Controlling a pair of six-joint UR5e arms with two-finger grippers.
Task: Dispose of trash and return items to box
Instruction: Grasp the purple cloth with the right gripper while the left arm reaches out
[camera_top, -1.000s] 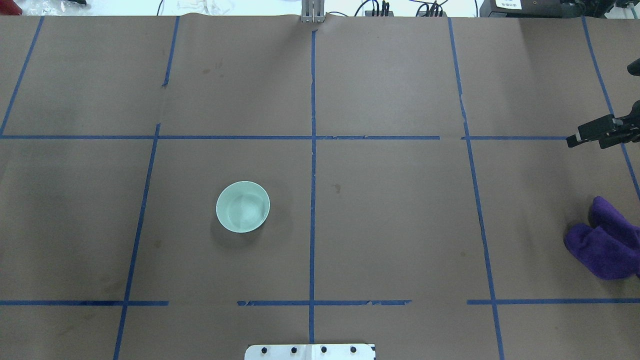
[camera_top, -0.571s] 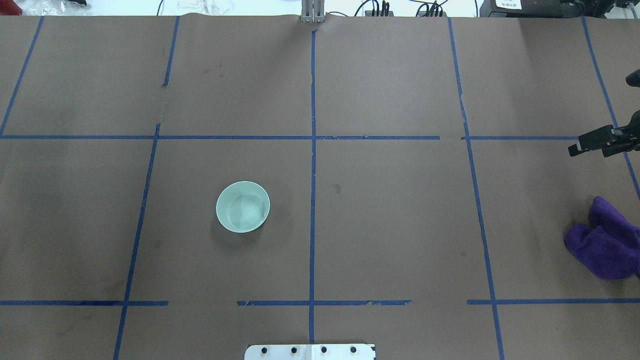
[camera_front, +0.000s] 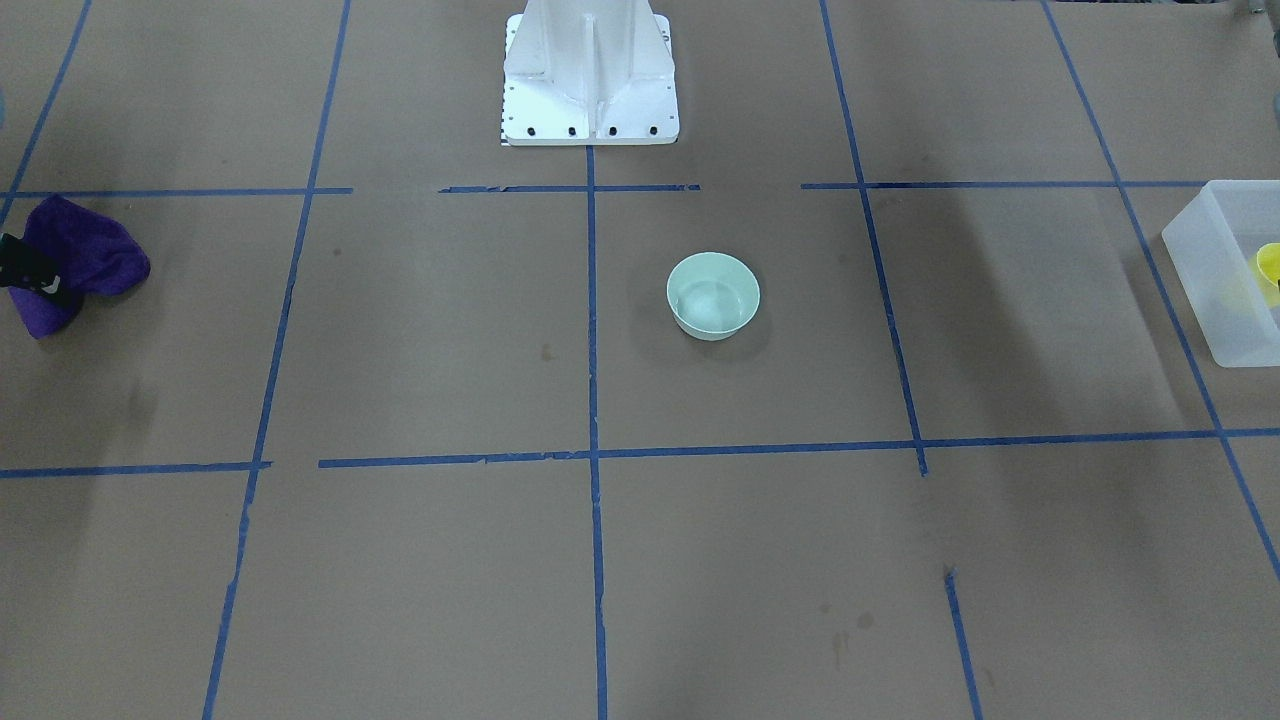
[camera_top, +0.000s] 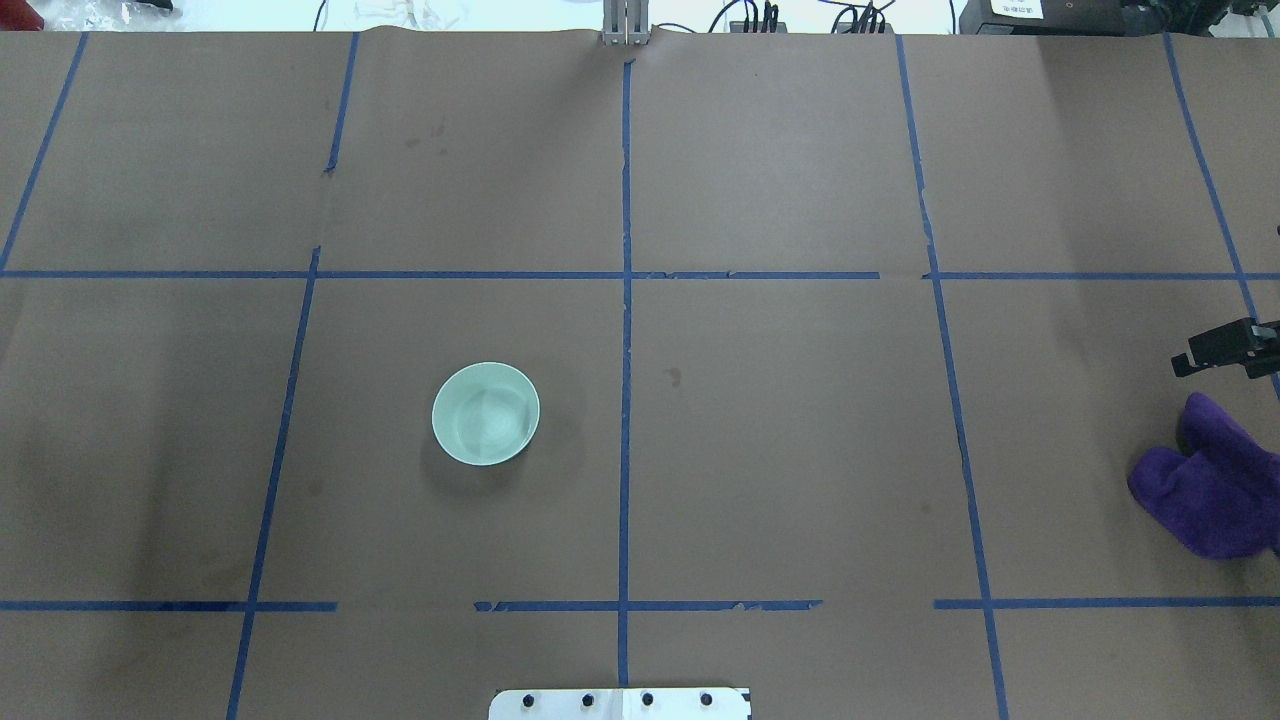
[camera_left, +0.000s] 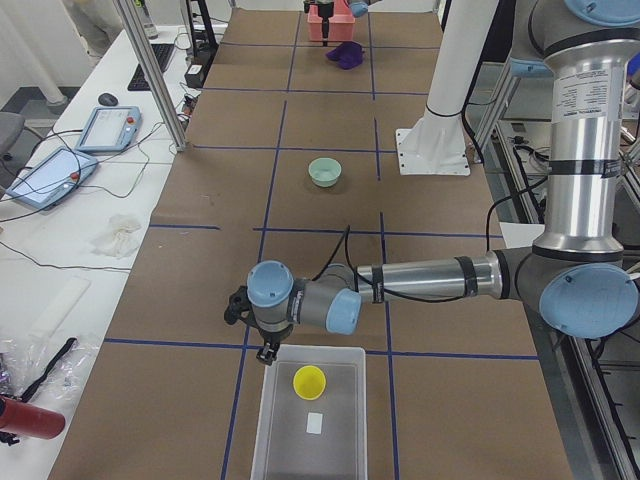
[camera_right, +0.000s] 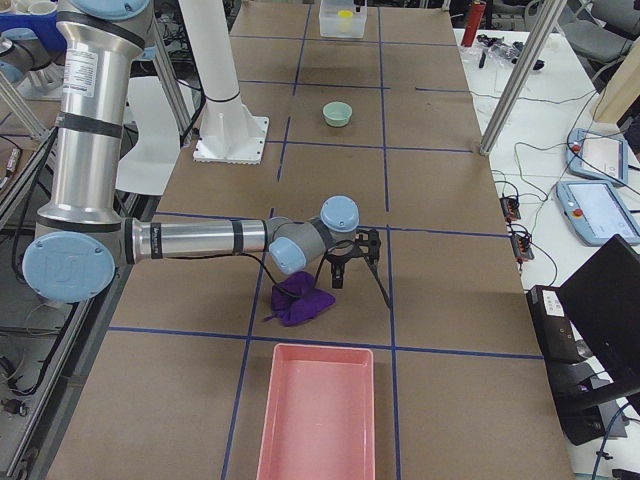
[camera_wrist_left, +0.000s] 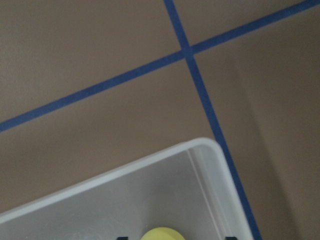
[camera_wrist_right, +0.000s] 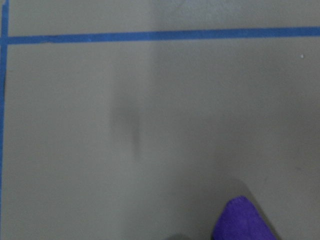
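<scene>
The cup (camera_left: 309, 381) stands upright in the box (camera_left: 282, 432) at the worktop's (camera_top: 780, 450) left end. It is likely light, stiff and slick, so pinch its rim. The left fingers (camera_left: 266, 351) are parted and empty above the box corner. The right fingers (camera_top: 1210, 350), near the cloth (camera_top: 1210, 500), seem parted and empty.

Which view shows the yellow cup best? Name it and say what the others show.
Exterior left: the whole yellow cup stands upright in the box. Front-facing cuts it at the frame edge; exterior right shows it tiny; left wrist only its rim; overhead and right wrist miss it.
</scene>
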